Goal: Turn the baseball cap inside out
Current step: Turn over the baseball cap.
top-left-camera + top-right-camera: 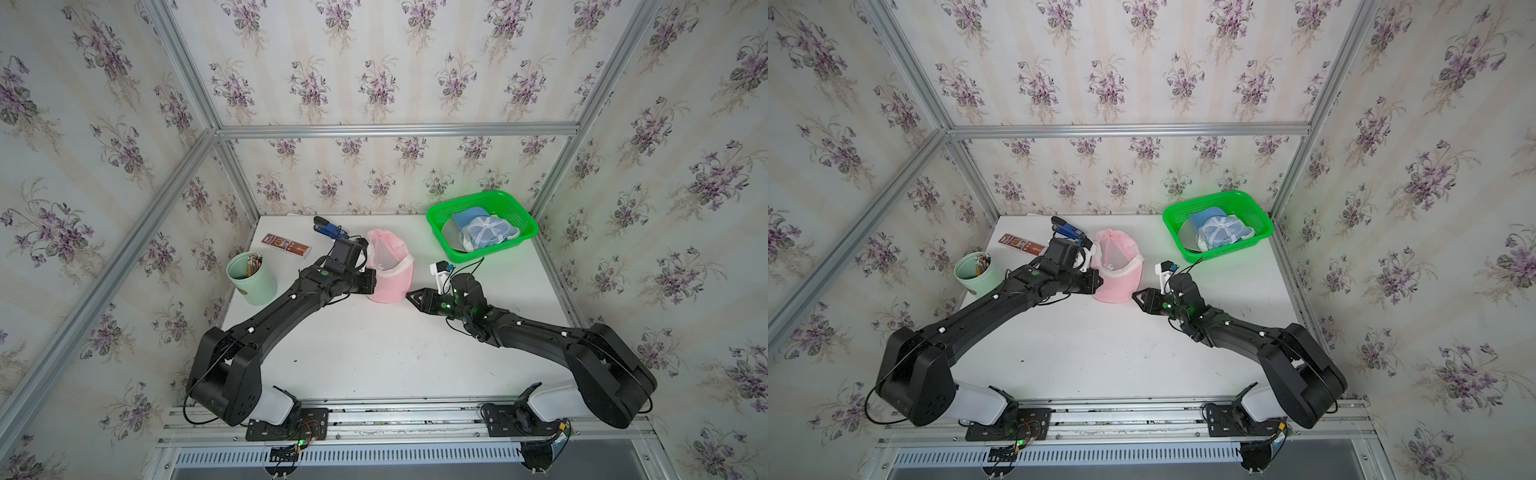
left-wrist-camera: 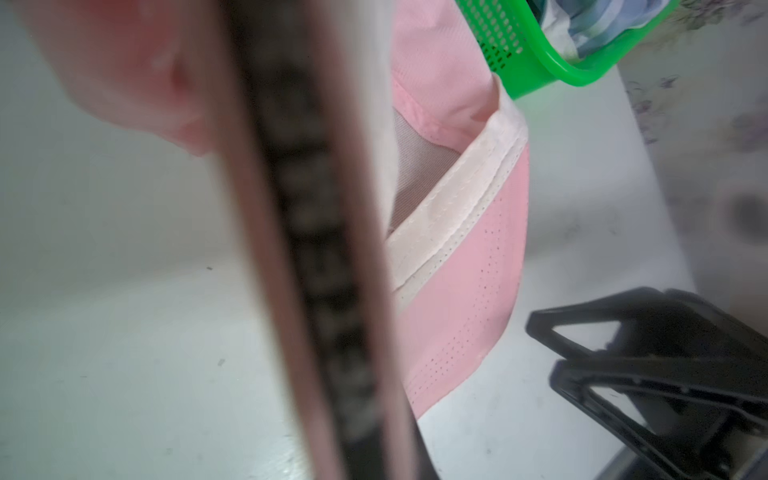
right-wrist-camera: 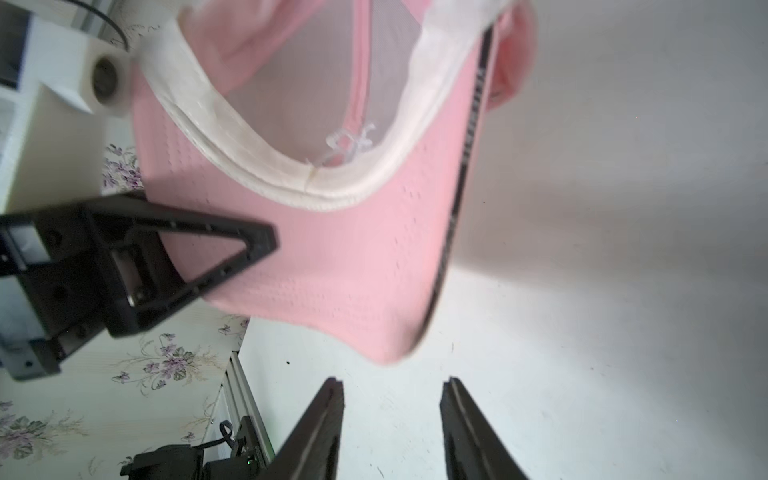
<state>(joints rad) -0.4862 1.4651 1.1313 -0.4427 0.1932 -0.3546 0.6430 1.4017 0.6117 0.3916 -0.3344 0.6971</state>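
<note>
The pink baseball cap [image 1: 390, 286] is held up over mid-table with its opening up, so the white sweatband [image 3: 249, 137] and mesh lining show; its brim points toward the table's front. My left gripper [image 1: 371, 277] is shut on the left edge of the cap's brim [image 2: 457, 291]. That edge runs blurred and close across the left wrist view. One left finger [image 3: 249, 245] lies over the brim's underside. My right gripper [image 3: 392, 386] is open with nothing between its fingers, just short of the brim's front tip. It shows in both top views [image 1: 1138, 296].
At the back right stands a green basket [image 1: 490, 250] holding blue and white caps. A mint cup of pencils [image 1: 253, 282] stands at the left edge. A brown flat packet [image 1: 286, 244] and a blue-handled tool [image 1: 330, 230] lie at the back left.
</note>
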